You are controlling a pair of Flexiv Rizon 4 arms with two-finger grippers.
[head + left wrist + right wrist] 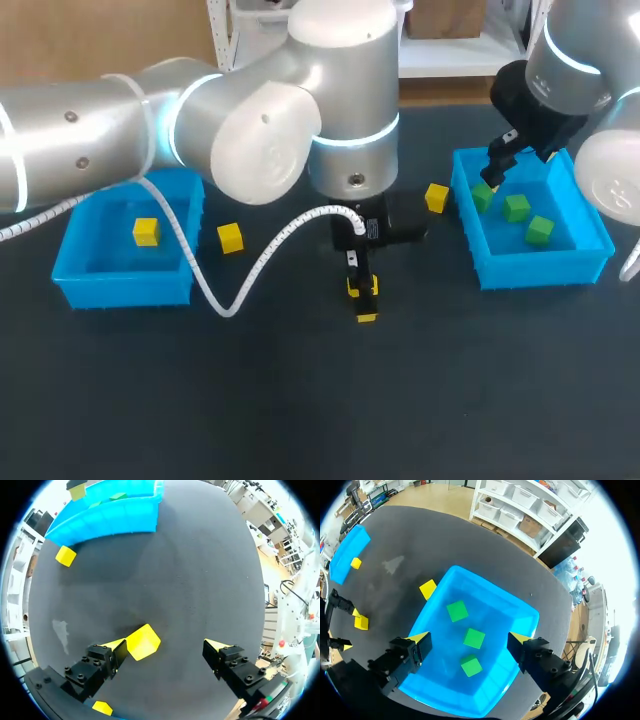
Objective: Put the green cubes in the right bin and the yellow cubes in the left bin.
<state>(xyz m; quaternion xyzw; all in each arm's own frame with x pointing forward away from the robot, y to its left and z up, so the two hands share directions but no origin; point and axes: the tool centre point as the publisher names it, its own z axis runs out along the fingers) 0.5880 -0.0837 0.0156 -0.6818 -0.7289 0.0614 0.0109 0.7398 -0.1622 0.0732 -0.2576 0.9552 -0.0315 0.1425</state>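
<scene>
Yellow-tipped and spread wide, the left gripper (165, 649) sits low over the dark table (300, 400) near its middle, holding nothing. A yellow cube (143, 641) lies on the table between its fingers, right up against one tip (whether it actually touches, I cannot tell), with the other finger well apart from it.

Ahead of this gripper, to the right, a second yellow cube (436, 197) rests on the table just beside the left wall of the right bin (540, 268). To the left, a third yellow cube (230, 237) lies on the table near the left bin (120, 285). A fourth yellow cube (146, 231) lies inside that bin.

The left arm (300, 110) comes in across the far side and hides much of the table behind its gripper. Its white coiled cable (250, 270) droops in a loop above the table, in the head view crossing the right wall of the left bin and passing close by the third yellow cube.

The right gripper (469, 639) hangs above the right bin, its fingers likewise wide apart and empty. Three green cubes (457, 611) lie on the bin's floor below it, apart from one another.
</scene>
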